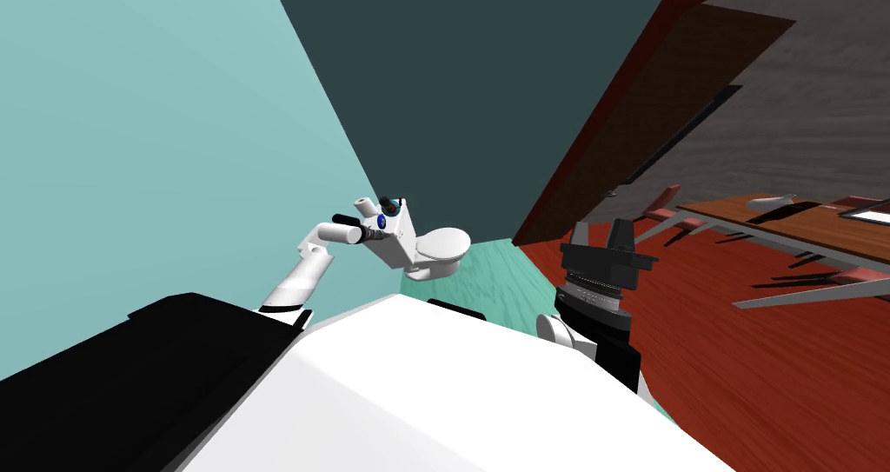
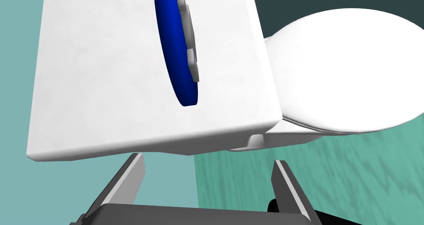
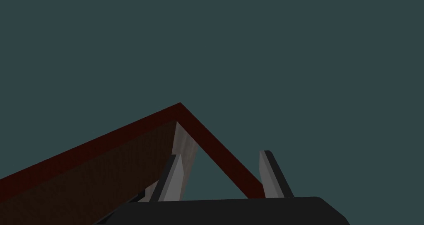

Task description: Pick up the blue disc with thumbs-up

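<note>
Right gripper (image 1: 601, 234) nearest, raised at my right side; left arm out at the toilet (image 1: 441, 248).
Head view: blue disc (image 1: 381, 221) sits on top of the white tank (image 1: 402, 235), at the tip of the left arm; wooden table (image 1: 782, 219) stands well apart. Left wrist view: left gripper (image 2: 209, 179) released, fingers spread with nothing between them, tips short of the tank's near edge; disc stands upright on the tank top, grey relief (image 2: 188, 32) on its face, seat lid (image 2: 352, 69) beside the tank. Right wrist view: right fingers apart, empty.
</note>
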Robot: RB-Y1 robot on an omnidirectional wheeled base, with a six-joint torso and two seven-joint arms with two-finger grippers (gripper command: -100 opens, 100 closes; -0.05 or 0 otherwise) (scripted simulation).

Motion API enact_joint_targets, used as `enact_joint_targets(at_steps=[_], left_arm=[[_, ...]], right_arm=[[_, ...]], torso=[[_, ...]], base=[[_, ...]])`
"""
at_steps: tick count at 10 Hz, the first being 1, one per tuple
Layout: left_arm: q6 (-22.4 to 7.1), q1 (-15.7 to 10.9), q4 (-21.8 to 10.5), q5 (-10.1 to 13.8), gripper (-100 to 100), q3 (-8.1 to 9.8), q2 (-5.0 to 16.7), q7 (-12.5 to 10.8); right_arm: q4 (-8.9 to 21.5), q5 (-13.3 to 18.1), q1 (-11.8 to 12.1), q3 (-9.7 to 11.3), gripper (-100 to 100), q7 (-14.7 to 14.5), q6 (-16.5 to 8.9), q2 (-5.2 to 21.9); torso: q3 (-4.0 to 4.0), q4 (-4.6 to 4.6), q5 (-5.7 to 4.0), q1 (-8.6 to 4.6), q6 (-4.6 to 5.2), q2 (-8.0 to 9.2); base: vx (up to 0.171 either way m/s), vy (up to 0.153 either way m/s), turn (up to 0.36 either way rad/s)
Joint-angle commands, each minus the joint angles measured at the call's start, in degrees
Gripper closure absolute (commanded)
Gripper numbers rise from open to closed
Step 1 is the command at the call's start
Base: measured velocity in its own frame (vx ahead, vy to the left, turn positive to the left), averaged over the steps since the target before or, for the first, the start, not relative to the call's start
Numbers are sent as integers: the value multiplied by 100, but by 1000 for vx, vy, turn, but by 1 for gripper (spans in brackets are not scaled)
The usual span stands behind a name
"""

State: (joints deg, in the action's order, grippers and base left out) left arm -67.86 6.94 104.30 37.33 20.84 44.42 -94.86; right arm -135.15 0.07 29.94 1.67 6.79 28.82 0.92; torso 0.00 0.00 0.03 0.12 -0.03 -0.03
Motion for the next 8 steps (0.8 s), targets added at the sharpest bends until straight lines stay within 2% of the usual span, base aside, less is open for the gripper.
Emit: enact_joint_targets(at_steps=[1,3,4,8], left_arm=[[-112,-48,-29,38,-100,2,73,-176],[-461,-222,-117,200,-100,23,368,-564],[-461,-222,-117,200,-100,23,368,-624],[-939,-491,-237,428,-100,28,820,-1261]], right_arm=[[0,0,0,0,0,0,0,0],[0,0,0,0,0,0,0,0],[0,0,0,0,0,0,0,0],[0,0,0,0,0,0,0,0]], torso=[[0,0,0,0,0,0],[-1,0,0,1,0,-2],[-2,-1,1,4,0,-4],[-3,-1,2,5,-1,-5]], base=[[-6,19,-52],[1,25,-99],[-1,28,-40],[1,31,-88]])
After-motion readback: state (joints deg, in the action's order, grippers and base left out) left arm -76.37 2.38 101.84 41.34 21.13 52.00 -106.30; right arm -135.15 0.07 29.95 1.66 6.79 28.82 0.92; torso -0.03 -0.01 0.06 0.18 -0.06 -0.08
